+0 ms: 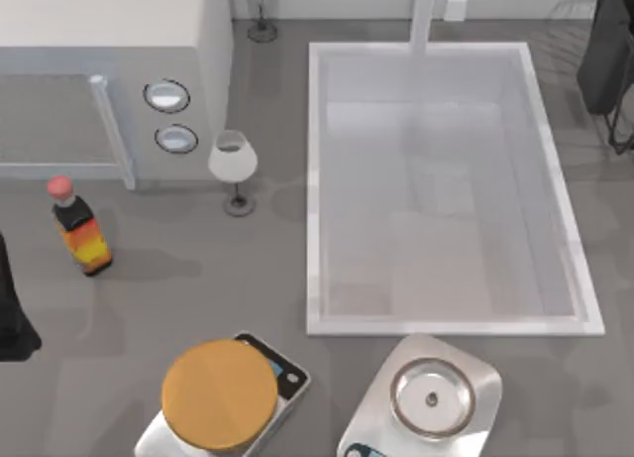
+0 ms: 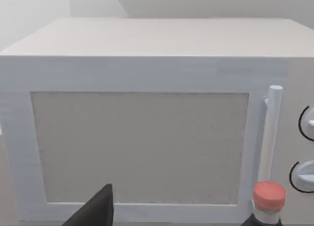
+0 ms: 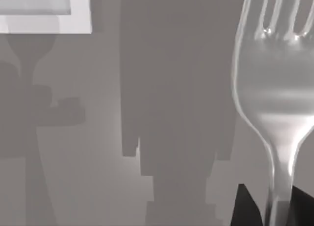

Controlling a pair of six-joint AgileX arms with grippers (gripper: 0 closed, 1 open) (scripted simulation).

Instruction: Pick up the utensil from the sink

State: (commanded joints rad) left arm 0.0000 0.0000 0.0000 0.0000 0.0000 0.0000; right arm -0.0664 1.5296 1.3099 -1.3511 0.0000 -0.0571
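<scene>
Here the sink (image 1: 315, 179), a big white basin with a thick rim and pale grey floor, holds nothing that can be made out from above. A white faucet post (image 1: 424, 16) rises at its far rim.

In the right wrist view the fork (image 3: 272, 88) hangs close before the camera, tines up and handle running down between the right gripper's (image 3: 274, 206) two dark fingers (image 3: 245, 209), which are closed on the handle. A corner of the sink's white rim shows at the edge of that view, well apart from the fork, with bare grey countertop (image 3: 98, 162) beneath. From above, the right arm (image 1: 609, 60) is out of view.

The left arm (image 1: 12, 308) is parked well to the left of the sink, near the sauce bottle (image 1: 79, 227). Its wrist camera faces the white microwave (image 2: 147, 113); one dark fingertip (image 2: 98, 211) of the left gripper pokes into that view, and whether its fingers are apart or together cannot be told.

Between the microwave and the sink stands a wine glass (image 1: 234, 170). In front of the sink sit a scale bearing a small steel bowl (image 1: 431, 398), empty, and to its left a scale with an orange disc (image 1: 220, 393) on it.
</scene>
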